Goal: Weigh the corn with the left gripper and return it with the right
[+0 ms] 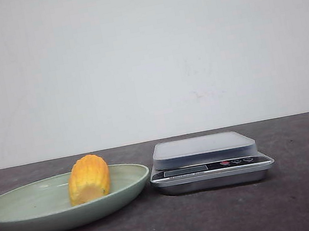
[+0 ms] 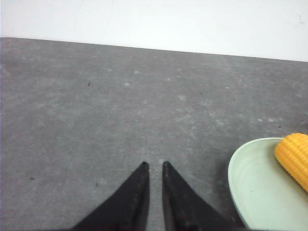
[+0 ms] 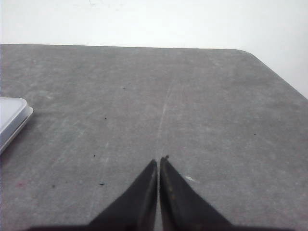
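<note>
Corn [image 1: 88,178] lying on green plate [image 1: 17,218] beside scale [image 1: 209,161], left claw [image 2: 155,167] nearly closed, right claw [image 3: 158,161] closed, both empty

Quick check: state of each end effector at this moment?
Left end effector: nearly closed, a narrow gap between the tips, holding nothing.
Right end effector: closed, tips together, holding nothing.

Open air above the corn [image 1: 88,178]; only the plate [image 1: 15,206]'s low rim rings it. The scale [image 1: 209,161] sits just beside the plate, its top bare.
</note>
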